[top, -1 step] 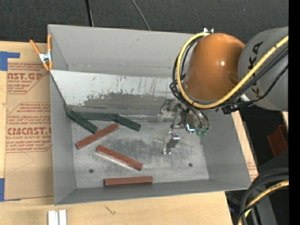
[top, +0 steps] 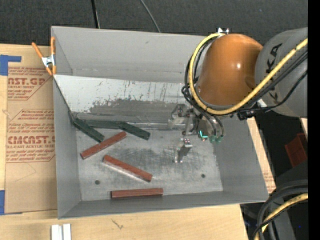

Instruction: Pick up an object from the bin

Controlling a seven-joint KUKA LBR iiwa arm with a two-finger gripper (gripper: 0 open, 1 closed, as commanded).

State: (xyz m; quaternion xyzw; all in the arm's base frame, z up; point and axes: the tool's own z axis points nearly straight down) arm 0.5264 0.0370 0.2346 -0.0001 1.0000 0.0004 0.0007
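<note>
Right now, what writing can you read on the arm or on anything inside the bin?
"KA": black letters on the grey arm; the rest of the word is hidden.
Red bars and green bars in the bin: no writing on them.

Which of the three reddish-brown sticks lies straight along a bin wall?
The lowest reddish-brown stick, level beside the bottom wall in the camera view; the other two lie slanted farther up the floor.

Three dark green bars [top: 87, 130] [top: 135, 131] lie in the left half of the bin [top: 150, 49]. Three red-brown bars [top: 103, 145] [top: 127, 168] [top: 136, 193] lie nearer the front, one of them along the front wall.
</note>
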